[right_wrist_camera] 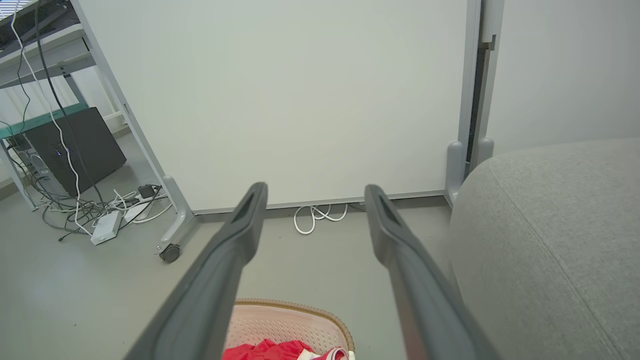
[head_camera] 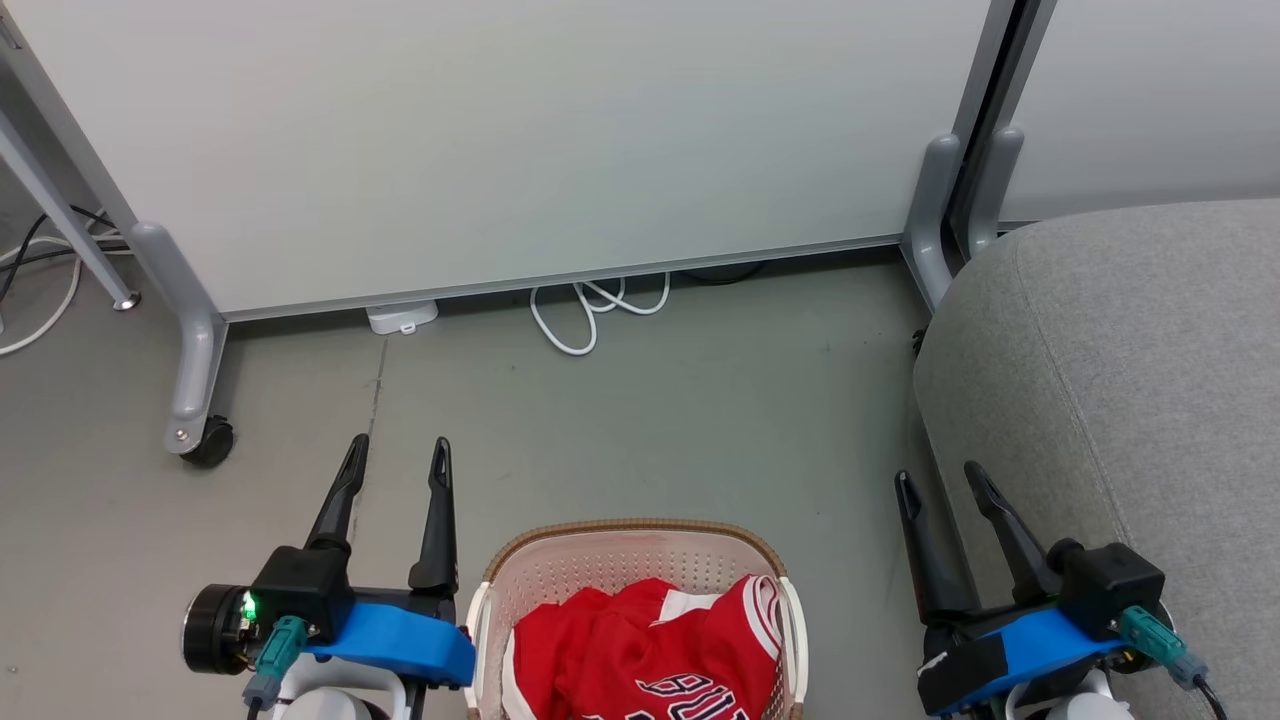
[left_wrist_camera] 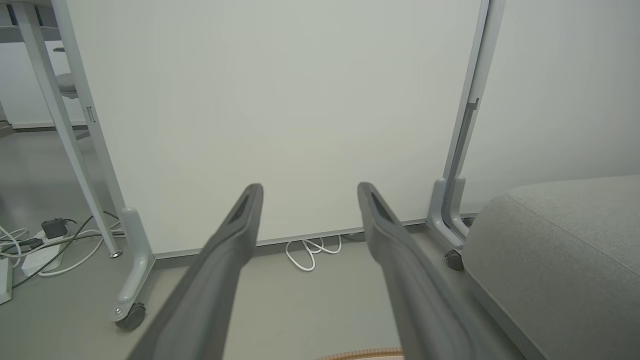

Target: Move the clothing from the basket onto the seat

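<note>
While clothing (head_camera: 620,650) lies in the basket (head_camera: 630,525), left tool (head_camera: 399,443) and right tool (head_camera: 938,474) gape empty.

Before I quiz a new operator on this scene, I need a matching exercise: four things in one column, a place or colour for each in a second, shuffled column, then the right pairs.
Column one
1. clothing
2. basket
3. seat
4. white cable

Column two
A. grey, on the robot's right side
B. red, piled inside a container
C. looped on the floor at the panel's lower edge
D. cream with a brown rim, between the left gripper and right gripper in the head view

Pairs: 1-B, 2-D, 3-A, 4-C
</note>
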